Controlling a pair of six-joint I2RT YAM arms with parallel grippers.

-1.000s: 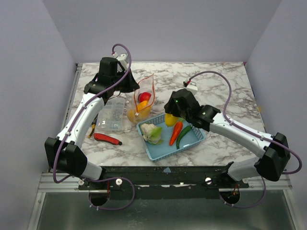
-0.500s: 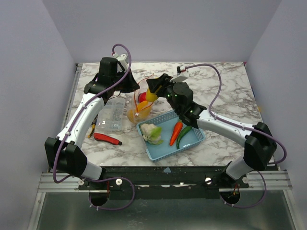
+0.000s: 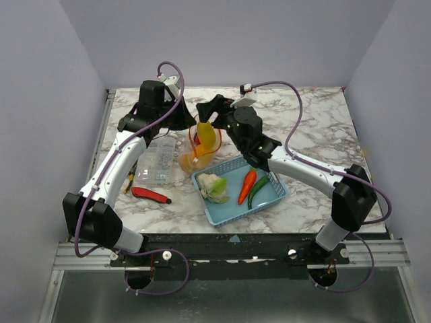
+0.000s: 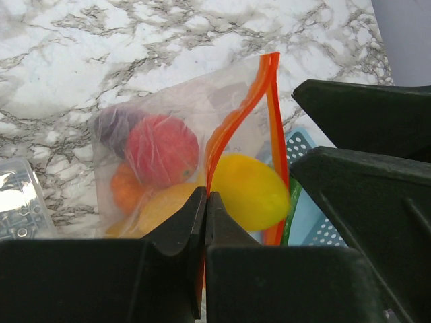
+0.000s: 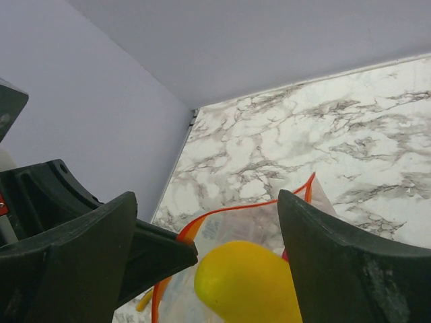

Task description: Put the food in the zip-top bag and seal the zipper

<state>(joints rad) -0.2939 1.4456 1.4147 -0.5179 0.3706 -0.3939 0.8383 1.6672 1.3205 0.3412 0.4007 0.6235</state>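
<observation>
Holding the thin, floppy zip-top bag (image 4: 161, 101) upright on the marble worktop (image 4: 135, 40) by its stiffer zipper (image 4: 232, 128), pinched in the closed left tool (image 4: 205, 198), with a light, slippery yellow fruit (image 4: 246, 188) at the mouth between the widely parted right tool (image 5: 209, 229).

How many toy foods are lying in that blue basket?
3 in the blue basket: a white-green cauliflower at its left, a red chili mid-basket, a green chili right of it. The right arm may hide others.
</observation>
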